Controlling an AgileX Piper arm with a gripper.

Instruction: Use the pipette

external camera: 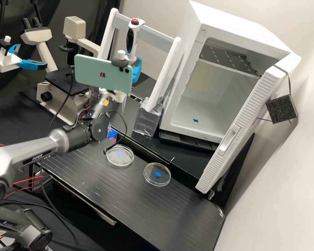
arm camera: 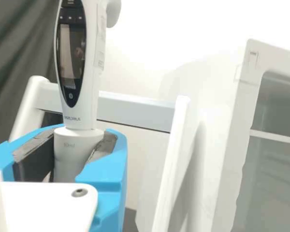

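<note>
In the high view my gripper point(external camera: 136, 69) is up by the white rack point(external camera: 148, 31), partly hidden by the phone mounted on the arm. It holds the pipette point(external camera: 132, 40), white with a dark display and a red top button, nearly upright. From the wrist view, the blue-fingered gripper point(arm camera: 79, 140) is shut on the grey-white lower body of the pipette point(arm camera: 78, 108), just under its handle. The rack's grey crossbar point(arm camera: 135, 111) runs behind the pipette; whether they touch I cannot tell. The pipette's lower end is hidden behind the phone.
Two clear round dishes, one point(external camera: 119, 156) nearer the arm and another point(external camera: 157, 174) to its right, lie on the black ribbed board point(external camera: 108, 188). A white cabinet point(external camera: 212, 101) with its door swung out stands right of the rack. A microscope point(external camera: 61, 92) stands at the left.
</note>
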